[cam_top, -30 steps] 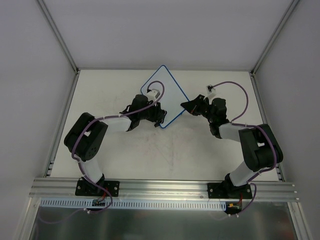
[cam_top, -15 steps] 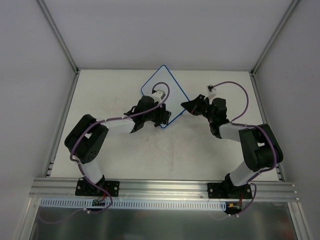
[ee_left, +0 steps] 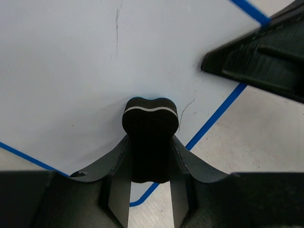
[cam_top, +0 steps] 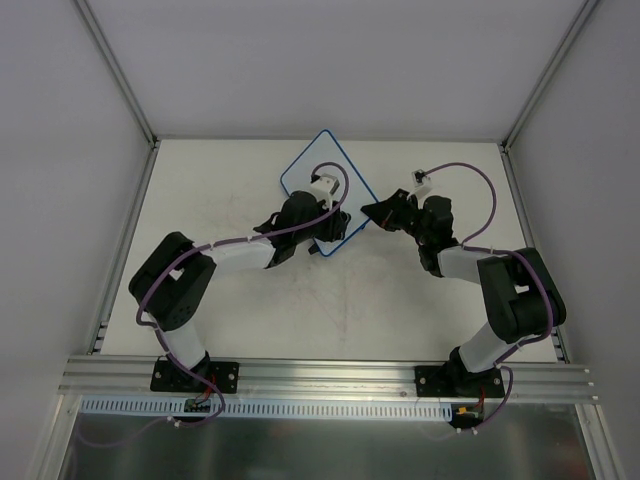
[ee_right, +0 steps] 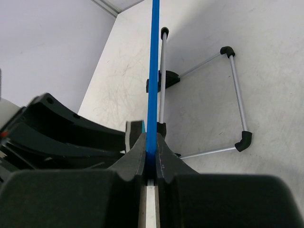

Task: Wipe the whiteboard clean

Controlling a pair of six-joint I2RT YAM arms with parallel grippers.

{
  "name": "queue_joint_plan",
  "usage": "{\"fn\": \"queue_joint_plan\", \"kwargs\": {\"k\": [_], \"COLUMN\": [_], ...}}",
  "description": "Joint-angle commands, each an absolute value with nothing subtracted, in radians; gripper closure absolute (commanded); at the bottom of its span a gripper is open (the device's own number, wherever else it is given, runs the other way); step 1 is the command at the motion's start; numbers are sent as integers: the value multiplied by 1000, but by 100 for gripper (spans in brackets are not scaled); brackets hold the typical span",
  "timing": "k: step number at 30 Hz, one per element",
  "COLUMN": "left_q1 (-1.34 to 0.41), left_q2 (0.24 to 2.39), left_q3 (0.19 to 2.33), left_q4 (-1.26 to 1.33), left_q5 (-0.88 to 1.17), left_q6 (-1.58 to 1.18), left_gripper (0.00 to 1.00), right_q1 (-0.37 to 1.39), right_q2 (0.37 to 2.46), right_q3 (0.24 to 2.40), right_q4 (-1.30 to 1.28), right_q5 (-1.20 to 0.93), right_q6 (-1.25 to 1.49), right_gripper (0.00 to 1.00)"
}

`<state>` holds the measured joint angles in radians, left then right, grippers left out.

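Observation:
The whiteboard (cam_top: 325, 165) is white with a thin blue rim and stands tilted at the table's back middle. In the left wrist view its face (ee_left: 85, 71) looks nearly clean, with only faint thin marks. My left gripper (cam_top: 334, 228) is shut on the small black eraser (ee_left: 150, 118), which presses on the board near its lower corner. My right gripper (cam_top: 368, 212) is shut on the board's right edge; in the right wrist view the blue rim (ee_right: 154, 71) runs straight up from between my fingers (ee_right: 164, 156).
Behind the board, thin metal stand legs with black feet (ee_right: 243, 140) rest on the table. The tabletop (cam_top: 300, 310) is pale and scuffed, with grey walls on three sides and a metal rail (cam_top: 320, 375) at the near edge.
My left gripper has slid right along the board with the eraser, toward the right gripper. The right gripper and the board have stayed put.

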<state>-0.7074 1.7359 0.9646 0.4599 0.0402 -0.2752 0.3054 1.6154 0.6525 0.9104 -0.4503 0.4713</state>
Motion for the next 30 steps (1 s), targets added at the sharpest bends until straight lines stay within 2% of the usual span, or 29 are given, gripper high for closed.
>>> {"fn": "queue_joint_plan", "kwargs": {"k": [1, 8, 18, 30], "left_q1": [-686, -617, -630, -658], "left_q2": [1721, 1729, 1729, 1723], "left_q3": [1035, 1045, 847, 767], "left_q4": [520, 497, 658, 609], "left_q5": [23, 118, 212, 287], "left_q6": [-225, -270, -364, -408], "left_gripper": [96, 98, 98, 99], "right_q1": [336, 336, 336, 336], "right_q2": [1620, 1623, 1628, 1628], "right_q3": [683, 683, 689, 687], "right_q4": [968, 966, 966, 968], "right_q5": [-515, -517, -520, -520], "right_q6": [431, 433, 434, 436], "right_gripper": [100, 100, 100, 100]}}
